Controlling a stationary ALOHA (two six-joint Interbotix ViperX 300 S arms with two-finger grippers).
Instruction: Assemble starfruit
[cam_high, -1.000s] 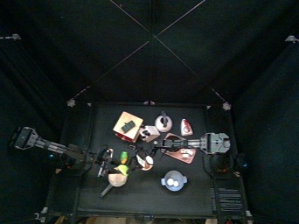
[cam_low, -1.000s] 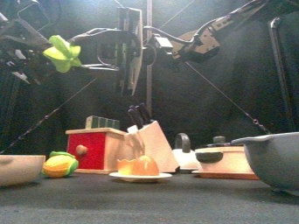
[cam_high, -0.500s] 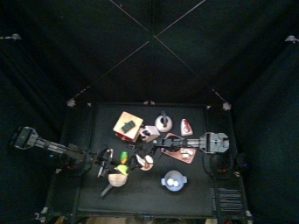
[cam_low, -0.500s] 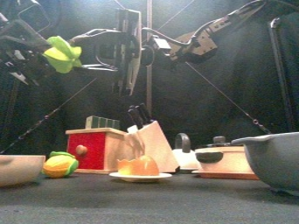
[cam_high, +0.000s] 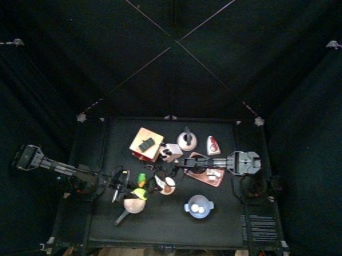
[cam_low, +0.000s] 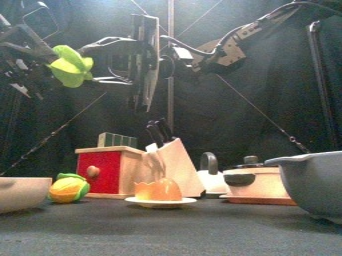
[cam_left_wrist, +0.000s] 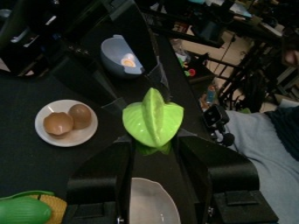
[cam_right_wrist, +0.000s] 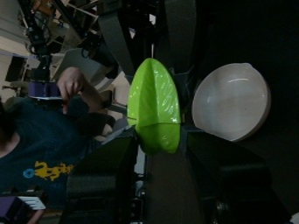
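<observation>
Front view shows the left gripper (cam_low: 70, 68) raised high over the surface (cam_low: 160, 228), its fingers spread fairly wide and clamped on a yellow-green starfruit piece (cam_low: 67, 67). The right gripper (cam_low: 171, 52) is hard to make out there, lost among dark arm links. Right wrist view shows its fingers closed on the same green starfruit piece (cam_right_wrist: 155, 103), with a person in a dark printed shirt (cam_right_wrist: 41, 144) beyond the curtains. A yellow corn cob with a green husk lies on the surface beside a red-fronted wooden box (cam_low: 112, 170). A grey bowl (cam_low: 310, 180) is cut off at the frame edge. Left wrist view shows a white plate (cam_left_wrist: 65, 122) holding two brown items and a blue bowl (cam_left_wrist: 121, 54) beyond, on black surface; the room past it is cluttered and indistinct
</observation>
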